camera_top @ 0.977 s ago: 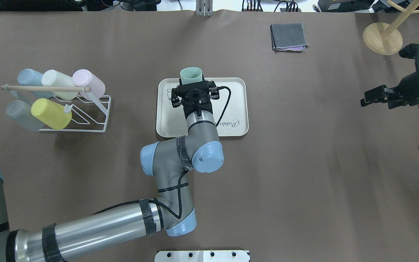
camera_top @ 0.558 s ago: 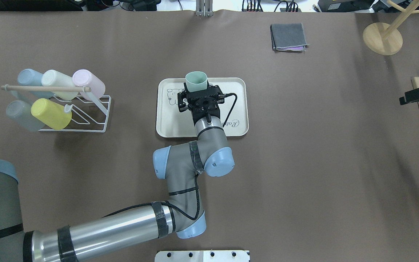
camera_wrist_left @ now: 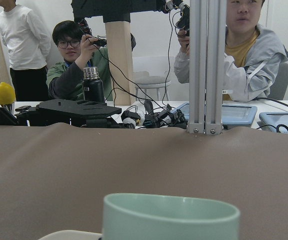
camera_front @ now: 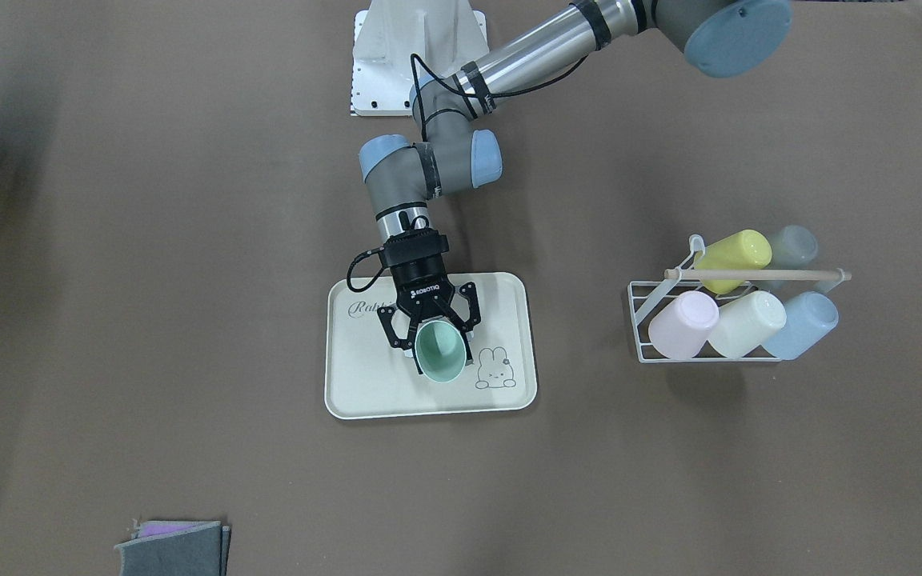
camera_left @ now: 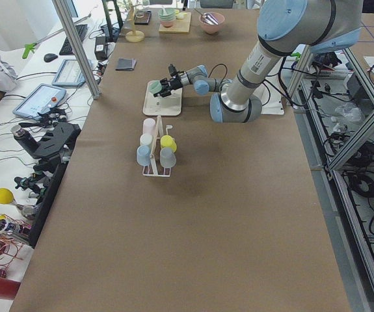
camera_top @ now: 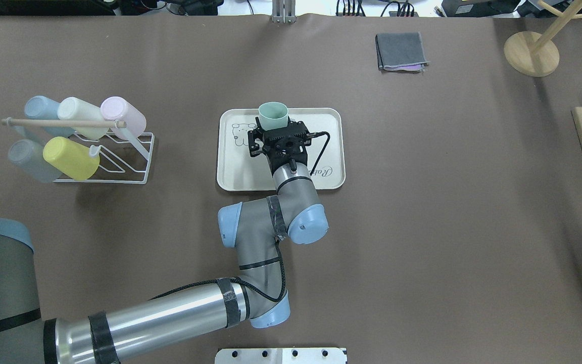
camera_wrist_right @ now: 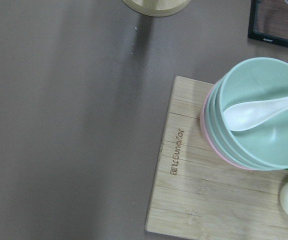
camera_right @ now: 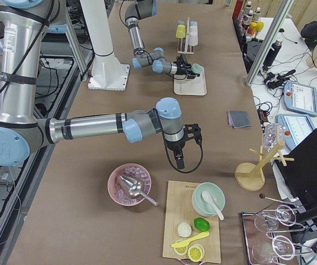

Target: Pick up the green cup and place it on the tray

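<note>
The green cup (camera_top: pixel 273 115) is a mint tumbler, mouth up and slightly tilted, held in my left gripper (camera_top: pixel 277 132) over the far middle of the cream tray (camera_top: pixel 230 172). In the front-facing view the left gripper (camera_front: pixel 433 342) has its fingers closed on the sides of the cup (camera_front: pixel 439 354), over the tray (camera_front: pixel 365 384) next to the rabbit drawing. Whether the cup's base touches the tray I cannot tell. The cup's rim (camera_wrist_left: pixel 171 212) fills the bottom of the left wrist view. My right gripper (camera_right: pixel 180 160) shows only in the exterior right view, pointing down; it is open.
A white wire rack (camera_top: pixel 134 151) with several pastel cups lying in it stands left of the tray. A folded grey cloth (camera_top: pixel 401 50) and a wooden stand (camera_top: pixel 531 53) lie far right. A cutting board (camera_wrist_right: pixel 204 200) with stacked bowls (camera_wrist_right: pixel 264 120) is below my right wrist.
My left gripper has lowered the green cup a little over the tray. My right arm has withdrawn to the right, out of the overhead view.
</note>
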Robot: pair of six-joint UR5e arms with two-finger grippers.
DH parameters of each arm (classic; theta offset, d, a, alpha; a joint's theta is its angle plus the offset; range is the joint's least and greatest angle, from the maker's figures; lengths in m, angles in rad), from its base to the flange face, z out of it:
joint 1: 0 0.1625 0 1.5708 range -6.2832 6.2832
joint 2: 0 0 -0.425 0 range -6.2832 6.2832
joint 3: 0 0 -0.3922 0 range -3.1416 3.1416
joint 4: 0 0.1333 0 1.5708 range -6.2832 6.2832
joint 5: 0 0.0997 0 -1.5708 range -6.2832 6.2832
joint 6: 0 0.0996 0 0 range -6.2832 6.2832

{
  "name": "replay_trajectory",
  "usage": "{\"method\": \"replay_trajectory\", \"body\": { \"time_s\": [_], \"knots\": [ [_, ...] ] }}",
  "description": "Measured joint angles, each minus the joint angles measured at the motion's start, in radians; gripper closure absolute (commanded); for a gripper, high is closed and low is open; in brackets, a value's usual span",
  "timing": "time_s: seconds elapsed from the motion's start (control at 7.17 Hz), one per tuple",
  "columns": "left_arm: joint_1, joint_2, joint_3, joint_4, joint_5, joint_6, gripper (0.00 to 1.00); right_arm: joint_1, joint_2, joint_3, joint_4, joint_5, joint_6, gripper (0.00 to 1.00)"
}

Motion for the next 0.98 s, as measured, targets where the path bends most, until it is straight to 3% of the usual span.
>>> {"method": "replay_trajectory", "body": {
  "time_s": [0.28,0.7,0.98],
  "knots": [
    [0.002,-0.006,0.009,0.000,-0.004,-0.001,0.43,0.034,0.006,0.015,-0.138,0.003,-0.093,0.00],
    [0.019,-0.005,0.007,0.000,-0.016,-0.001,0.36,0.038,0.013,-0.003,-0.156,0.014,-0.106,0.00],
    [0.027,-0.001,0.004,-0.001,-0.018,-0.001,0.21,0.041,0.013,-0.050,-0.157,0.106,-0.086,0.00]
  ]
}}
